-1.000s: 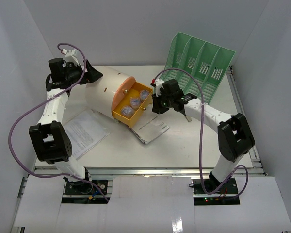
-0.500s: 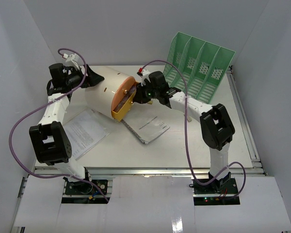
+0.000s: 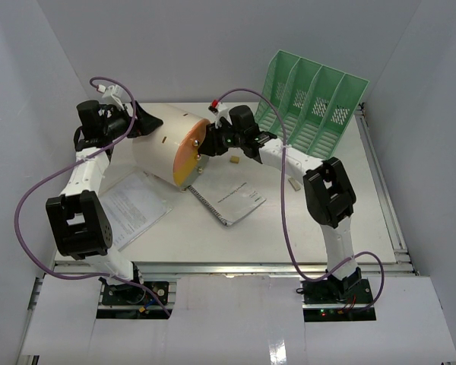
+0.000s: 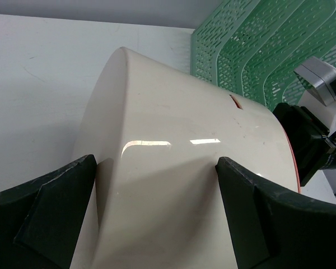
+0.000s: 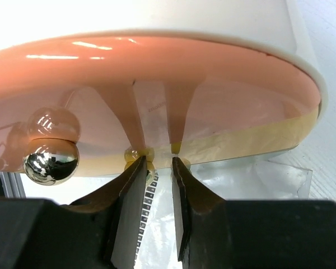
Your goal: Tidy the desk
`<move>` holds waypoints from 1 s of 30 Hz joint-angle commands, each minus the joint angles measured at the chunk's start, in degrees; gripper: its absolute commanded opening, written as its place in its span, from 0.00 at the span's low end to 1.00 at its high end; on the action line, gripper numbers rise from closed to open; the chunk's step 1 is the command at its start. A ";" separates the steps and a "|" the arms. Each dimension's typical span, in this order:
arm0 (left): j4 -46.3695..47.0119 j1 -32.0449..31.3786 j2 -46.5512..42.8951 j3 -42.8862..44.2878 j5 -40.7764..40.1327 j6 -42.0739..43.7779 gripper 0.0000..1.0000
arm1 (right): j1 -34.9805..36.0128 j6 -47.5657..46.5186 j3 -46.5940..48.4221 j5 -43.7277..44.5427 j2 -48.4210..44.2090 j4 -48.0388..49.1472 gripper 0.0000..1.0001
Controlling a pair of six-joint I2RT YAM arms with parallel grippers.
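The counter (image 3: 327,220) spans the view's middle, carrying one cream drawer box (image 3: 163,144) at 11 o'clock and one green file rack (image 3: 311,99) at 1 o'clock. The left gripper (image 4: 157,165) gapes wide over the box; the right gripper (image 5: 158,162), slightly apart, sits at its orange front.

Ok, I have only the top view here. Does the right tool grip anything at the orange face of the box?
Observer: No. In the right wrist view the right tool has its fingers a little apart with nothing between them, tips close to the orange face.
Operator: Is a knob near them?
Observer: Yes, a shiny ball knob sits on that face, off to one side of the fingers, untouched.
Operator: And the left tool?
Observer: In the left wrist view the left tool is wide open, with both fingers over the box.
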 commanded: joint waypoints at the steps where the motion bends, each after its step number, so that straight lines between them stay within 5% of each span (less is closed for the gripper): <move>1: -2.80 -1.26 -3.62 -1.46 -1.31 -1.27 0.98 | -0.84 -5.14 -8.51 -4.14 -5.93 8.81 0.38; 5: -1.41 -1.06 -5.10 -1.32 -2.89 -2.44 0.98 | -2.10 -16.92 -16.20 -11.39 -10.60 9.23 0.65; 8: -0.51 -1.07 -5.84 -1.49 -3.13 -3.30 0.98 | -1.90 -23.29 -19.42 -18.66 -10.88 8.04 0.74; 15: -0.05 -1.07 -6.77 -2.31 -3.18 -3.65 0.98 | -1.71 -22.69 -17.15 -17.09 -3.82 10.88 0.75; 30: 1.00 -1.07 -7.00 -3.66 -4.31 -4.15 0.98 | -1.28 -5.14 -13.65 -7.51 5.43 24.65 0.75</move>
